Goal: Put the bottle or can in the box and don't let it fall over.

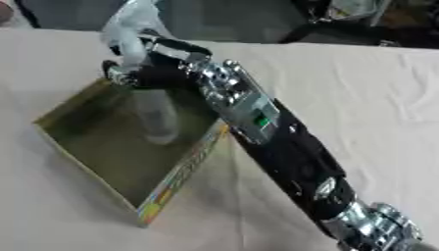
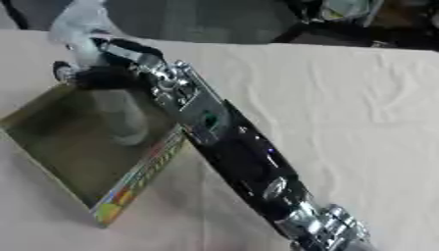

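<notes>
The robot's right hand (image 1: pixel 141 66) is open at the upper part of a clear plastic bottle (image 1: pixel 156 115), which stands upright, its base down inside the shallow open cardboard box (image 1: pixel 184 169).

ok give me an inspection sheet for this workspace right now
surface: table under a cream cloth, wrinkled on the right side
job's things: clear bottle upright inside the open box, base near the box floor, top sticking out above the hand; the box has olive walls and a multicoloured front edge
clutter: nothing seen
hands: right hand open at the bottle's upper part, arm crossing the box's right wall; left hand not seen
cables: nothing seen
surroundings: dark, blurred shapes beyond the far table edge, not identifiable
</notes>
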Controlling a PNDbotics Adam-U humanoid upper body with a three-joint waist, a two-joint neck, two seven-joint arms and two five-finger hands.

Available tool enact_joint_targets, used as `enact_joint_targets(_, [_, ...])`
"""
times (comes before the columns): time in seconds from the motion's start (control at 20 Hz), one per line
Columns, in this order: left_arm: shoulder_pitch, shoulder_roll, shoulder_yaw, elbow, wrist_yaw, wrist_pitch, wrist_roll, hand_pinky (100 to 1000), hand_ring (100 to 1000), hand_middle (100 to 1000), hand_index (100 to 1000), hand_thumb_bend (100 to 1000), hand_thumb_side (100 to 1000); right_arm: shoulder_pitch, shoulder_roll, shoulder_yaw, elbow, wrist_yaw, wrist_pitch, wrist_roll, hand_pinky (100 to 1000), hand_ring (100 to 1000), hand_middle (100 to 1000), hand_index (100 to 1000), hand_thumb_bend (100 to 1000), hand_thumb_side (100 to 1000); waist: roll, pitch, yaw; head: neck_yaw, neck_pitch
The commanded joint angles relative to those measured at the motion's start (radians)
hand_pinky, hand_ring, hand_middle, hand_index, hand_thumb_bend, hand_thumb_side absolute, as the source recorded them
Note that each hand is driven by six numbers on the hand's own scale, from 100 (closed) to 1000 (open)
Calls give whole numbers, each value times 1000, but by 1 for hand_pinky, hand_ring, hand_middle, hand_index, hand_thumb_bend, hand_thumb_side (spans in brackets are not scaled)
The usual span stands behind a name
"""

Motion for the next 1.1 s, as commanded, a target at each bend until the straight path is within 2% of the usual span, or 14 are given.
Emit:
enact_joint_targets(0.05, [-1,30,7,-19,-11,-2,-6,1000,730,647,728,100,623,-8,-15,-4,-14,24,25,3,979,1000,1000,1000,100,387,12,-29,-3,3,4])
enact_joint_targets(0.35, [19,40,9,-19,-19,7,-7,1000,727,609,708,100,627,7,29,15,26,76,89,-36,972,1000,1000,1000,100,387,12,-51,-28,20,7])
enact_joint_targets(0.6, [28,49,11,-19,-23,7,-6,1000,727,611,707,100,624,20,34,16,20,76,105,-24,976,1000,1000,1000,100,387,8,-76,-48,32,16])
enact_joint_targets(0.65, [28,49,11,-19,-23,7,-6,1000,727,611,707,100,624,24,36,16,24,70,105,-21,980,1000,1000,1000,100,513,9,-77,-50,32,16])
enact_joint_targets(0.75, [29,48,10,-19,-23,6,-7,1000,726,610,707,100,627,32,40,19,35,58,100,-22,987,1000,1000,1000,100,1000,10,-79,-52,29,20])
enact_joint_targets(1.1, [35,60,10,-19,-24,3,-16,1000,717,610,708,100,636,68,46,60,56,17,116,-48,1000,1000,1000,1000,100,1000,9,-82,-62,31,36])
